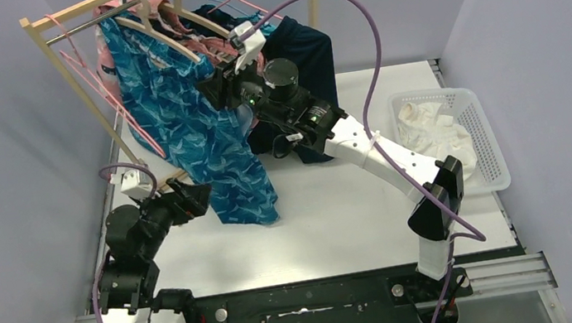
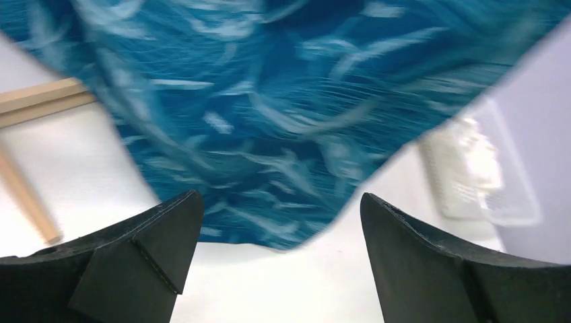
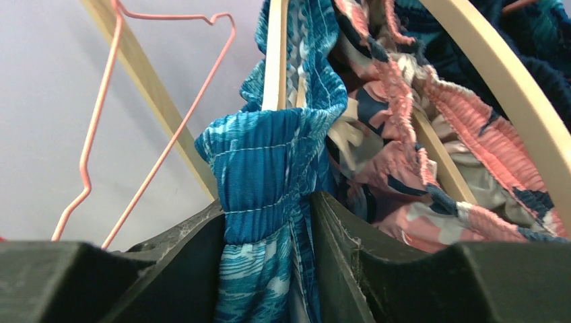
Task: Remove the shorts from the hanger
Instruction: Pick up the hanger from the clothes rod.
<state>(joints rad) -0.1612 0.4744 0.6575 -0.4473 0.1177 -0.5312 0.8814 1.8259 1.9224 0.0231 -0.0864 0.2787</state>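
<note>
The blue wave-patterned shorts (image 1: 209, 138) hang from a wooden hanger (image 1: 158, 36) on the rack, their hem hanging clear above the table. My right gripper (image 1: 224, 82) is up at the rack, shut on their gathered waistband (image 3: 266, 168) just below the hanger's bar (image 3: 275, 60). In the right wrist view the fabric fills the gap in the right gripper (image 3: 268, 222). My left gripper (image 1: 200, 198) is low beside the hem, open. In its own view the left gripper (image 2: 277, 222) has nothing between its fingers, and the shorts (image 2: 269, 114) hang just beyond.
Pink-and-navy floral shorts (image 3: 431, 134) and dark navy shorts (image 1: 306, 50) hang behind on further hangers. Empty pink wire hangers (image 3: 161, 87) hang at the rack's left end by its wooden post (image 1: 72, 81). A white basket (image 1: 488, 135) at the right holds white shorts (image 1: 433, 129).
</note>
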